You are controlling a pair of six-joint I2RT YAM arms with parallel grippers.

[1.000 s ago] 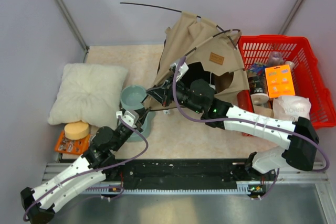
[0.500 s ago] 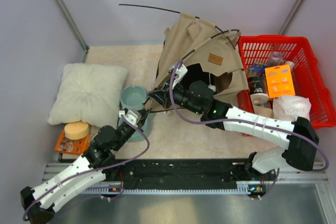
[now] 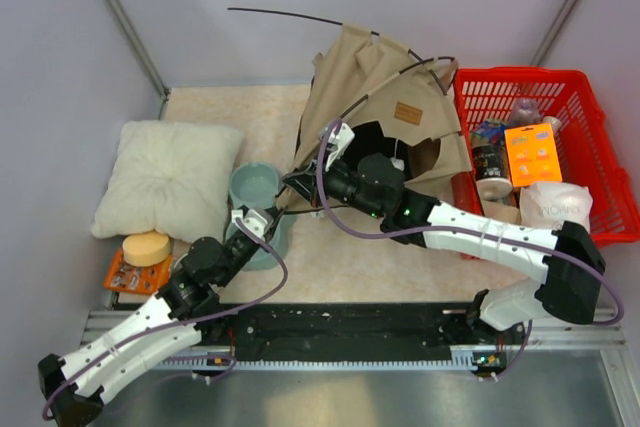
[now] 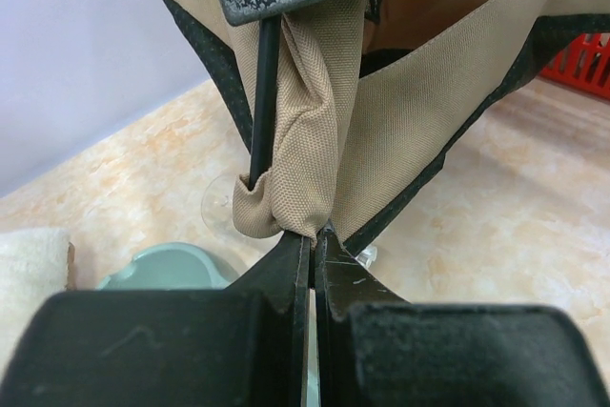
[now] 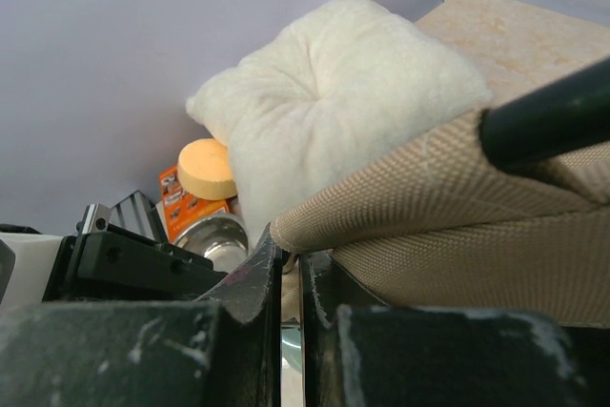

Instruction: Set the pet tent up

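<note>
The right hand (image 3: 297, 183) has edged left, pinching the pet tent's (image 3: 375, 77) front hem beside the left hand (image 3: 262, 215) (pinching that corner too), the tent against the red basket (image 3: 590, 117), with table (image 3: 400, 257) showing in front.

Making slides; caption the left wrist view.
Left gripper shut on the pet tent fabric, beside its black pole.

No legible text or labels.

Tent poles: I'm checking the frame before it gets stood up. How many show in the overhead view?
2: the long pole juts left from the pet tent at its peak; the curved pole arcs across the fabric above the brown label. More may be hidden in sleeves.
</note>
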